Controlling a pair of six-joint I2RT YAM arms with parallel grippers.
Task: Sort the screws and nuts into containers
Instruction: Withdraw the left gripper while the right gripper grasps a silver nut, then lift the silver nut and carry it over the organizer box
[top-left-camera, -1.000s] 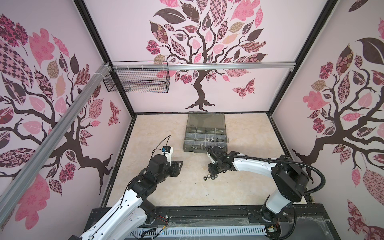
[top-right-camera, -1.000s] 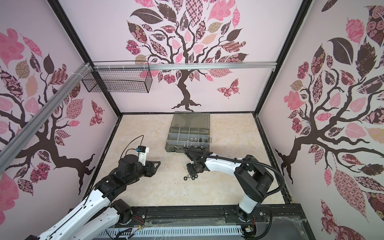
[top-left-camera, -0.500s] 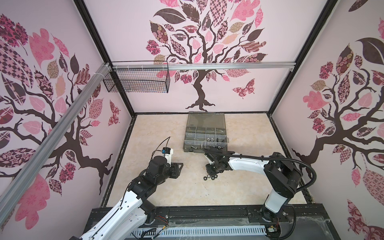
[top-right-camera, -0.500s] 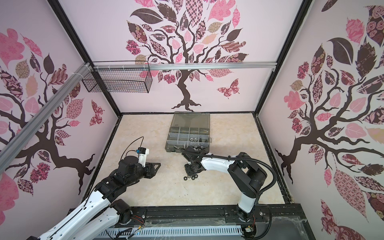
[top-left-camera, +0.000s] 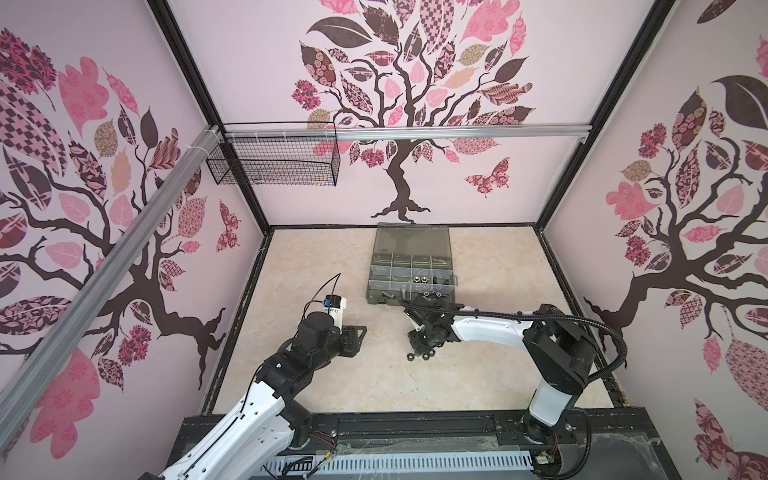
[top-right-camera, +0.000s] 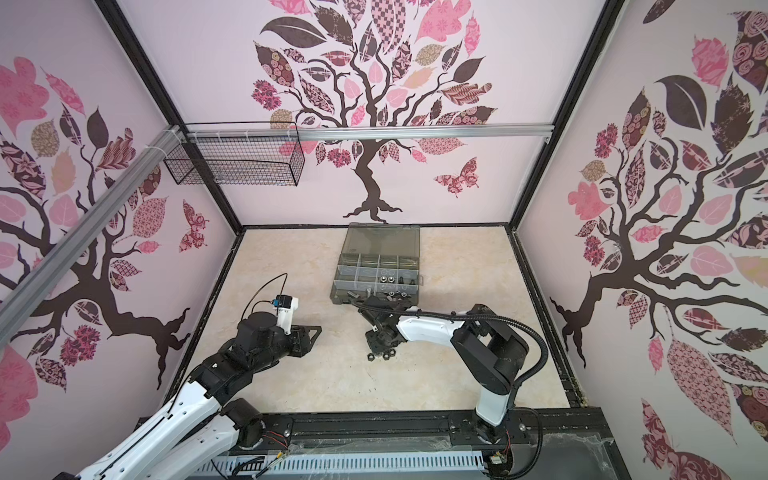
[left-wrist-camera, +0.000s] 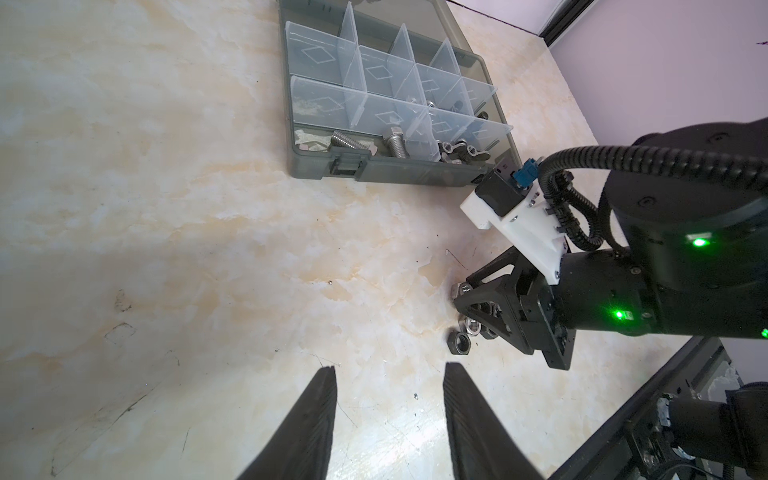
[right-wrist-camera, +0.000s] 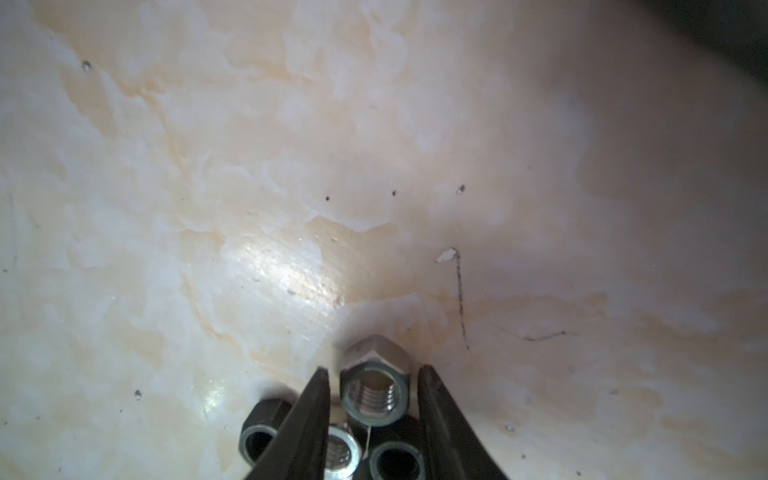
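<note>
My right claw (right-wrist-camera: 372, 369) straddles the shiny silver hex nut (right-wrist-camera: 374, 399) on the beige marbled tabletop (right-wrist-camera: 291, 166), jaws part-open, gaps both sides, holding nothing. Bore faces my wrist camera. Left claw (left-wrist-camera: 388, 368) open, empty, well apart.

Silver and black nuts (right-wrist-camera: 376, 395) on a cream marbled table (right-wrist-camera: 291, 166) — grey-green case (left-wrist-camera: 399, 171), pale translucent containers (left-wrist-camera: 353, 79).

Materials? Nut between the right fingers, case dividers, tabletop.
Nut: metal, likely steel, dull silver; hex faces and threads glint. Dividers: thin plastic, translucent, slightly frosted; see-through. Tabletop: glossy marble-look surface, perhaps laminate; cream veining, highlights, fine scratches.
</note>
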